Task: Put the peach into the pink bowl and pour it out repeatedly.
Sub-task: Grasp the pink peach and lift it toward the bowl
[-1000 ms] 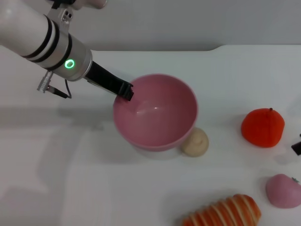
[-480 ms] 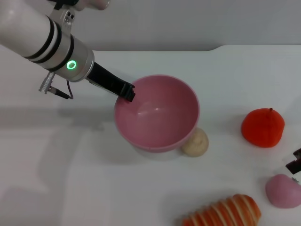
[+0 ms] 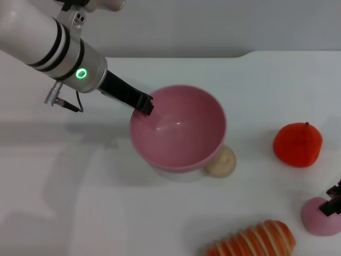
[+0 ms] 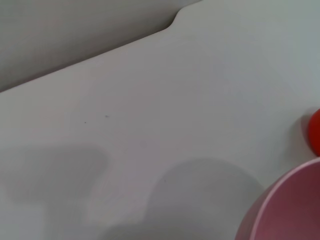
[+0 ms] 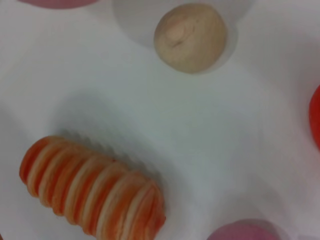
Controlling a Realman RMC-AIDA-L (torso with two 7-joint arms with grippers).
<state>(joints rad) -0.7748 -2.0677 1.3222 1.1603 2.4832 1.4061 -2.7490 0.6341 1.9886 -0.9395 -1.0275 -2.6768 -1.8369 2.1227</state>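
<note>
Head view showed you open counter (image 3: 80, 213) left of the pink bowl (image 3: 178, 128); your left hand (image 3: 143, 104) clamped its far-left rim. Right hand (image 3: 334, 200) touched the peach (image 3: 318, 218) at the near-right edge, grip unclear.

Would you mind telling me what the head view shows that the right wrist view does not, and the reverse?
Only the head view shows the left gripper on the rim of the empty pink bowl, the whole orange-red fruit, and the right gripper at the peach. The right wrist view adds no new thing, only a closer look. Both show the beige lump, the striped orange item and the peach.
</note>
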